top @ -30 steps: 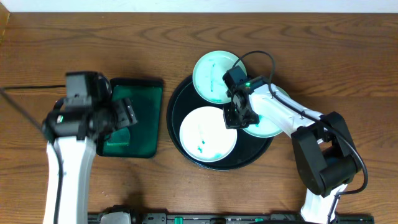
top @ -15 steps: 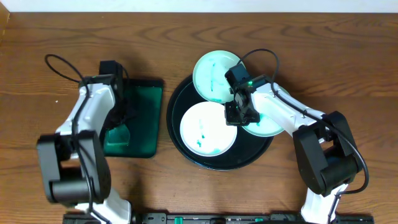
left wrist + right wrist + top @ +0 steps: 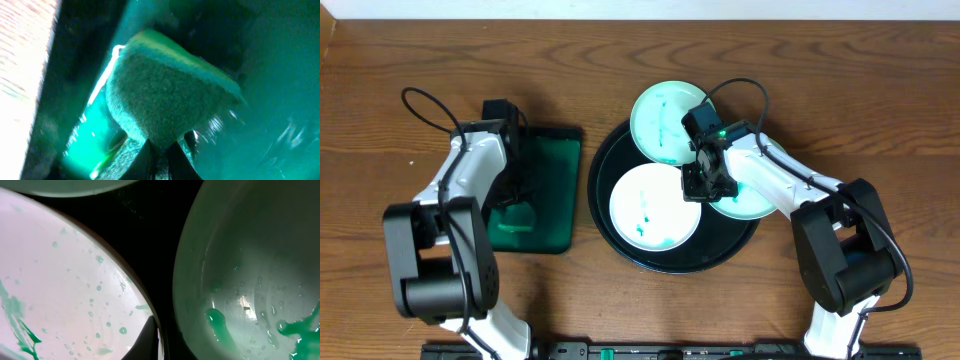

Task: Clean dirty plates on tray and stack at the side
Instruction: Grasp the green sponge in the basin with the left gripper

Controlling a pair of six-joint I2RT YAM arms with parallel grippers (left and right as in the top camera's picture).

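Three plates smeared with teal-green lie on the round black tray [image 3: 603, 165]: a back plate [image 3: 665, 120], a front plate [image 3: 650, 212] and a right plate [image 3: 752, 200] partly under my right arm. My right gripper [image 3: 694, 186] is shut on the front plate's right rim. In the right wrist view its fingertips [image 3: 151, 336] pinch that rim [image 3: 60, 280], with the right plate [image 3: 250, 265] beside it. My left gripper [image 3: 516, 197] reaches down into the small rectangular tray. In the left wrist view this gripper [image 3: 161, 156] is shut on a green sponge [image 3: 165, 90].
The rectangular black tray with a green inside [image 3: 552, 200] sits left of the round tray, wet and glossy in the left wrist view [image 3: 280, 100]. Bare wooden table [image 3: 840, 90] surrounds both trays. My right arm's cable [image 3: 745, 92] arches over the back plate.
My left arm swung down over the rectangular tray and its jaws closed on the sponge. My right gripper has barely moved, and the front plate has shifted slightly toward the back plate; the other plates have stayed put.
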